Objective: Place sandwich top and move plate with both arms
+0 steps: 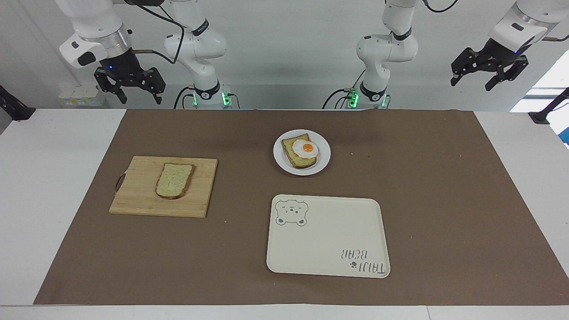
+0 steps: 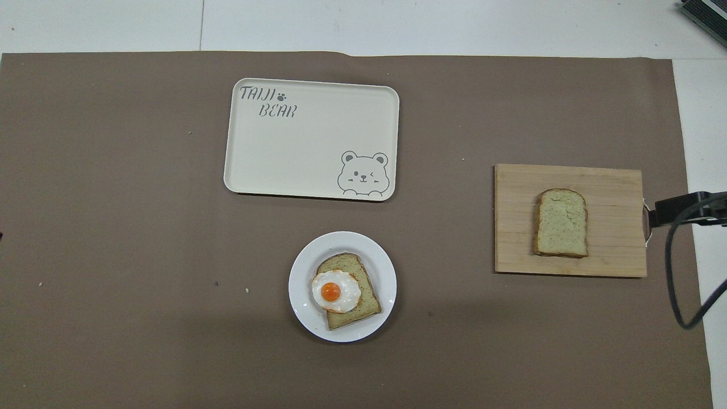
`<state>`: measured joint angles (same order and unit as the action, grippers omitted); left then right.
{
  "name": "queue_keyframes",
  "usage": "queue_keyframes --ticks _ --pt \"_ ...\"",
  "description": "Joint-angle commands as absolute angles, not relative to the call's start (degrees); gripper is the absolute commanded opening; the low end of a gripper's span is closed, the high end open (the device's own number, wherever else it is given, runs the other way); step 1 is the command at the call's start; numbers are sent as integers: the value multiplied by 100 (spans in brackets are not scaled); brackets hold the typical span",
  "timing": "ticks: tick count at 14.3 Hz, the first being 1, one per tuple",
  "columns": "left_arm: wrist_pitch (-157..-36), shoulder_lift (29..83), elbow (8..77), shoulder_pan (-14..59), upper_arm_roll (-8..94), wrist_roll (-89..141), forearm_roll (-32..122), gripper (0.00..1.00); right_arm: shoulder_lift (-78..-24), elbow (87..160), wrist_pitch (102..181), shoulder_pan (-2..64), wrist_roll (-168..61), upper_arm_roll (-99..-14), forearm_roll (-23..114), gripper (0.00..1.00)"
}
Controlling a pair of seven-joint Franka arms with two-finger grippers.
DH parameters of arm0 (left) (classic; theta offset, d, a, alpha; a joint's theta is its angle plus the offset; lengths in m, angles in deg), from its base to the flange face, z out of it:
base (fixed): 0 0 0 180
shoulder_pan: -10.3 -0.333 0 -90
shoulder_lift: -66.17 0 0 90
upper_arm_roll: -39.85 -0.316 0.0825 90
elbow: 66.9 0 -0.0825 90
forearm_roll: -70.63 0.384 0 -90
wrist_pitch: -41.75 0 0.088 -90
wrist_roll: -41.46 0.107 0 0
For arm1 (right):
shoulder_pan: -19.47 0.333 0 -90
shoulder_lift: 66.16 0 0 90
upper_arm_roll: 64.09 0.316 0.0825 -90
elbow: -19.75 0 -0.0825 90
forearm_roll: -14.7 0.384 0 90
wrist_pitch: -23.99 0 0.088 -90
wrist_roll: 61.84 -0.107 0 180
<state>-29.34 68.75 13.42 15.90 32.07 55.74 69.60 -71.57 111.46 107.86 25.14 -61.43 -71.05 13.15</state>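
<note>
The sandwich top (image 1: pixel 174 180) is a plain slice of bread lying flat on a wooden cutting board (image 1: pixel 138 195) toward the right arm's end of the table. It also shows in the overhead view (image 2: pixel 561 222). The plate (image 1: pixel 323 155) is small, round and white, near the robots at mid-table. It holds a slice with a fried egg (image 1: pixel 306 148) and also shows in the overhead view (image 2: pixel 300 284). My right gripper (image 1: pixel 135 95) hangs open and empty, high above the table's robot-side edge near the board's end. My left gripper (image 1: pixel 473 84) waits open and empty, high at the left arm's end.
A cream rectangular tray (image 1: pixel 329 240) with a bear drawing lies farther from the robots than the plate, and also shows in the overhead view (image 2: pixel 301 153). A brown mat (image 1: pixel 422 200) covers the table. A black arm part with a cable (image 2: pixel 681 207) shows beside the board (image 2: pixel 613 250).
</note>
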Motion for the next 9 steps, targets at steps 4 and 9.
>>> queue_keyframes --ticks 4,9 --pt "-2944 7074 1580 1618 3203 5587 6913 100 -7293 11318 10828 2465 -5982 -7103 1303 100" --pt "-2936 7083 1580 1618 3203 5605 6913 100 -7293 11318 10828 2465 -5982 -7103 1303 100"
